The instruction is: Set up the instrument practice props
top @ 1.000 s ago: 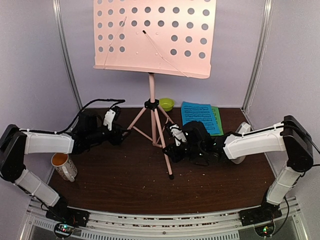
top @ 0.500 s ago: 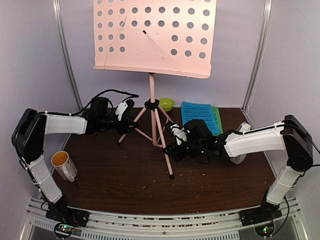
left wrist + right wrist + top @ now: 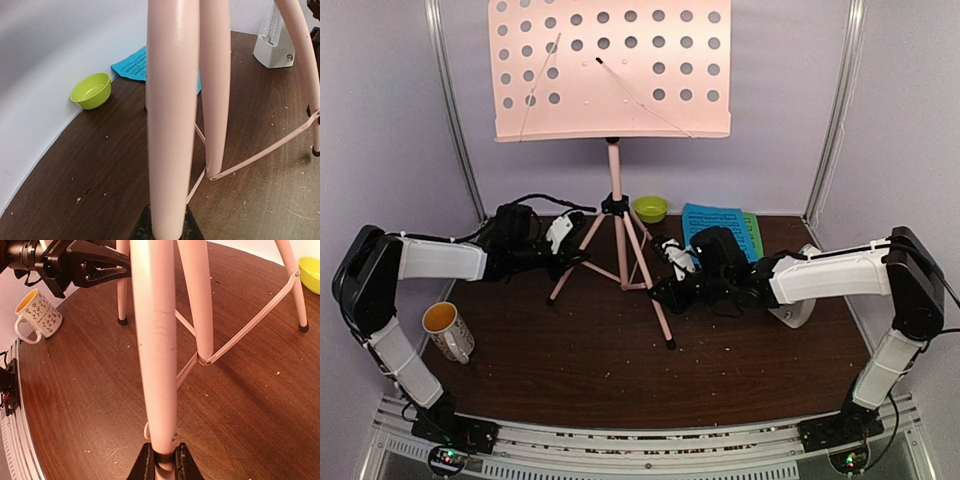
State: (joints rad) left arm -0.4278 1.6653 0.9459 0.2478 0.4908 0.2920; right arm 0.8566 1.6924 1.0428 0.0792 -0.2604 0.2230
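Looking down on a dark wooden table (image 3: 570,370), speckled with crumbs and walled in pale lilac. Standing upright at its back middle on three splayed legs: pink music stand (image 3: 610,70), perforated plate high up and tilted back, feet on the wood.

Reaching in from the left on a bent white arm: left gripper (image 3: 574,262), about halfway up the stand's left leg. In the left wrist view, dark fingers (image 3: 142,227) pressed on either side of the pink tube, clamped on it. Reaching in from the right likewise: right gripper (image 3: 661,296), closed around the near leg well above the table. In the right wrist view, both fingers (image 3: 142,465) hugging the tube with no gap.

Lying flat at the back right, just behind the right arm: blue music sheet (image 3: 712,222), with a green music sheet (image 3: 754,240) showing along its right side. Sitting near the right wall, partly hidden by the right arm: white metronome (image 3: 798,308).

Resting near the left edge, beside the left arm: white mug (image 3: 447,331), yellow inside. Tucked against the back wall, just right of the stand's post: lime-green bowl (image 3: 651,208).
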